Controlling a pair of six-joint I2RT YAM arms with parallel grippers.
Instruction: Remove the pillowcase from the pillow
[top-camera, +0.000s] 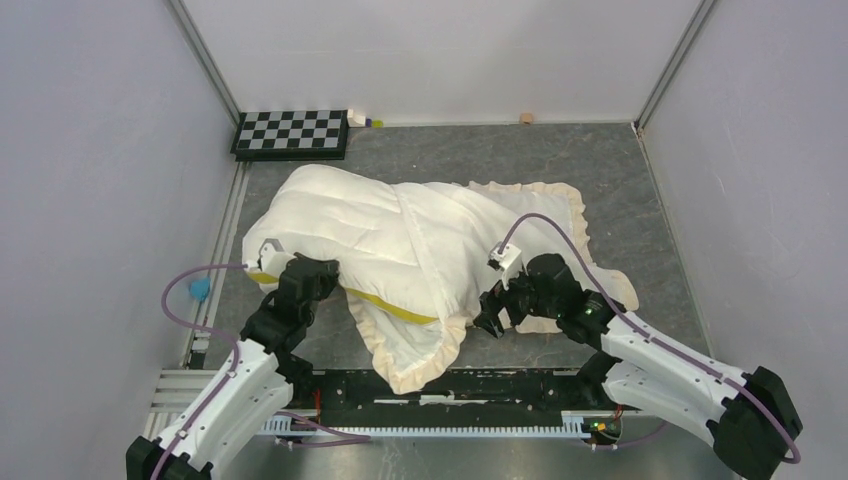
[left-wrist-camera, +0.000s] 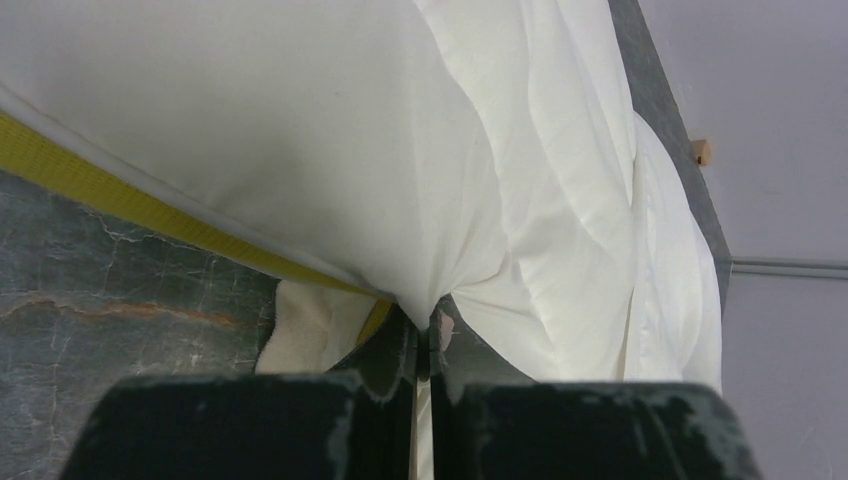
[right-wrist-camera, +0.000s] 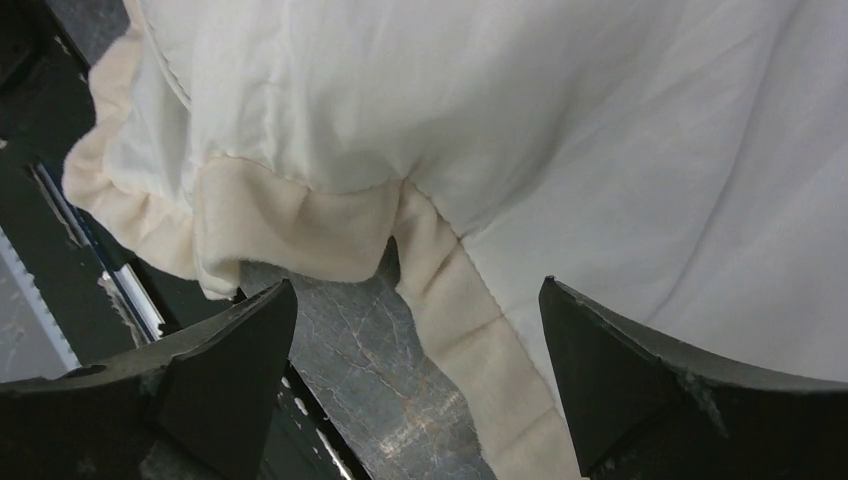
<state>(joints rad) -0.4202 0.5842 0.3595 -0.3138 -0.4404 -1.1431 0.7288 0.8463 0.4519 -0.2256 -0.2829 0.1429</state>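
The plump cream-white pillow (top-camera: 330, 225) lies left of centre, its yellow band (top-camera: 395, 308) showing along the near edge. The limp cream pillowcase (top-camera: 540, 215) with its frill (top-camera: 410, 370) covers the pillow's right part and spreads right and forward. My left gripper (top-camera: 322, 270) sits at the pillow's near edge. In the left wrist view that gripper (left-wrist-camera: 432, 322) is shut on a pinch of the pillow's (left-wrist-camera: 300, 130) white fabric beside the yellow band (left-wrist-camera: 100, 180). My right gripper (top-camera: 492, 318) stands open at the pillowcase's near edge. In the right wrist view a strip of frill (right-wrist-camera: 470, 330) lies on the table between its fingers (right-wrist-camera: 415, 290), untouched.
A checkerboard (top-camera: 292, 133) lies at the back left, with a small white and green object (top-camera: 362, 121) beside it. A small wooden block (top-camera: 526, 118) rests by the back wall. A blue item (top-camera: 200, 289) sits at the left edge. A metal rail (top-camera: 450, 385) runs along the near edge. Walls close three sides.
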